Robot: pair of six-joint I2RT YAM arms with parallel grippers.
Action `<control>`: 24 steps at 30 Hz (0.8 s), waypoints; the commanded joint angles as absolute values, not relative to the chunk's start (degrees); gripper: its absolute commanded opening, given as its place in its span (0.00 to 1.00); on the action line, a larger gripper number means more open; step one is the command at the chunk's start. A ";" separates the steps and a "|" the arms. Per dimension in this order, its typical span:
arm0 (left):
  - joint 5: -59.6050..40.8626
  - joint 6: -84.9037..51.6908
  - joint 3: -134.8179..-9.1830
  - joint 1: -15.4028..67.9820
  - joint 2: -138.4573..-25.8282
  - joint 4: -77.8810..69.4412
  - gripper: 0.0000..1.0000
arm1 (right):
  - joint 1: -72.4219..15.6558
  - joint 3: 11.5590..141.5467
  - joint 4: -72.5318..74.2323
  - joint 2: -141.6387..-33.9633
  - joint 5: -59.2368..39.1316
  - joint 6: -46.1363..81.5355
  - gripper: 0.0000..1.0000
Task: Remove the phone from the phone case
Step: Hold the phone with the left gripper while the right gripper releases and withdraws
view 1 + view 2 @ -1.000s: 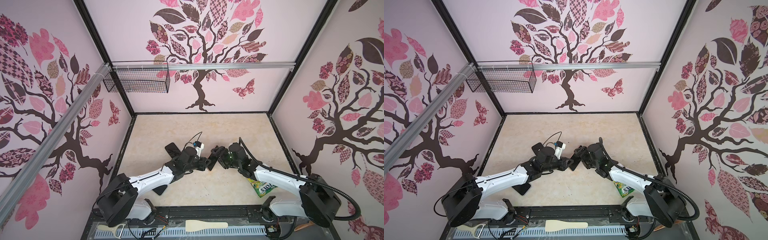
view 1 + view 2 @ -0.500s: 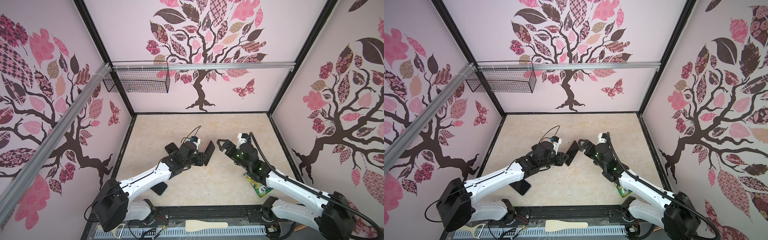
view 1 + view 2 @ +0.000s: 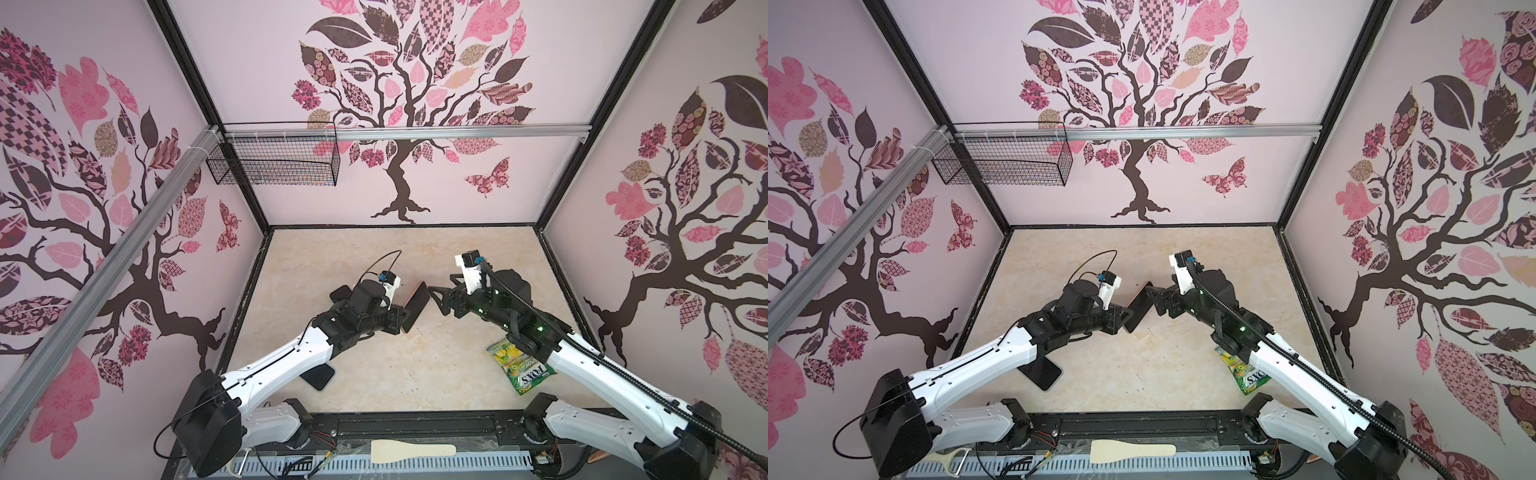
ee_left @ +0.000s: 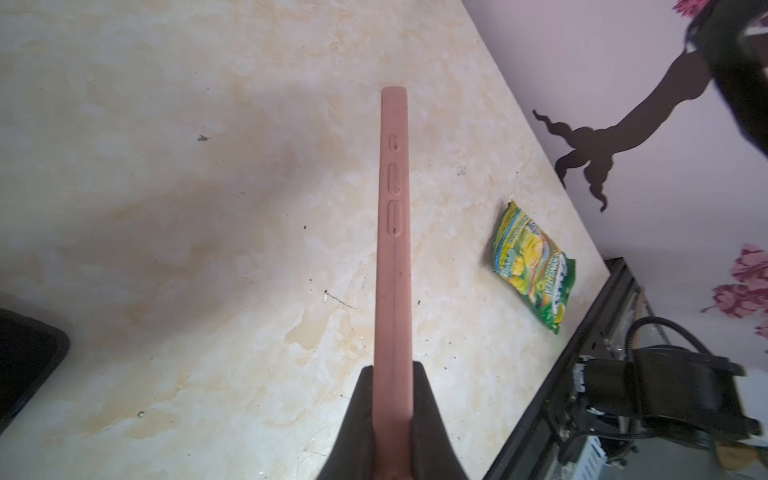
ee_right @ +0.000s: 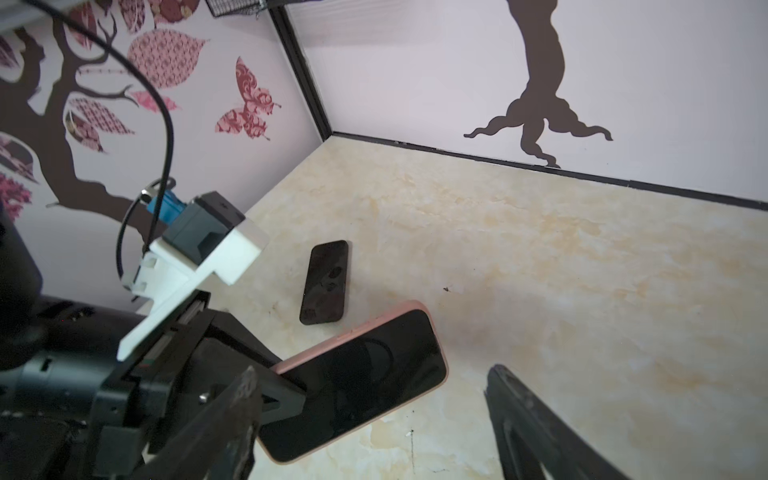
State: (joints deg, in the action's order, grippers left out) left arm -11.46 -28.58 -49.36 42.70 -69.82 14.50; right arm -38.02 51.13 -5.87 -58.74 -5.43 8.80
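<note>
The task looks barely under way: the case (image 3: 417, 303) is up off the table (image 3: 374, 257), but as far as I can judge the phone (image 5: 365, 378) is not out of it. In both top views the case sits just below the centre of the frame, held in the air on a slant. Its lower end is clamped by the left gripper (image 3: 401, 319). The left wrist view shows that gripper's fingers (image 4: 357, 415) pressed against both pink faces, so it is clenched on the case. In the right wrist view a dark glossy face fills the pink rim. I take this for the phone's screen, though a dark lining cannot be ruled out. The right gripper (image 3: 436, 298) is just right of the case's upper end in a top view. It is close, but I cannot tell whether it is touching. Its fingers (image 5: 245, 399) are spread wide and hold nothing. A bare phone (image 3: 340, 293) lies on the table left of centre, behind the left wrist. A second bare phone (image 3: 322, 377) lies at lower left, partly under the left arm. Both are well apart from the case. A green bag (image 3: 519, 365) lies at lower right. What seems left is nearly everything: the right gripper has to take the free end or press the phone out of the rim, then the two must be pulled apart.
</note>
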 commanded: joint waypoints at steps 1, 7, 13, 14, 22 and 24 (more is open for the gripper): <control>-20.39 -33.83 -47.88 38.35 -66.07 5.23 0.00 | -36.27 55.79 -14.94 -61.33 -12.83 0.19 0.85; -34.62 -36.85 -45.04 31.43 -63.50 -0.65 0.00 | -23.16 55.58 -8.82 -64.33 -39.38 9.35 0.86; -37.74 -30.76 -45.26 30.93 -59.45 0.52 0.00 | -16.86 49.14 13.75 -63.41 -54.33 26.41 0.87; -38.53 -29.63 -45.34 30.90 -58.75 0.28 0.00 | -16.86 48.90 15.53 -63.44 -55.64 27.53 0.87; -42.05 -17.06 -46.71 30.91 -55.85 4.36 0.00 | -16.82 46.58 24.08 -59.67 -59.56 30.59 0.79; -40.52 -14.97 -46.67 30.91 -54.56 4.52 0.00 | -16.87 46.97 23.67 -58.92 -60.60 30.15 0.77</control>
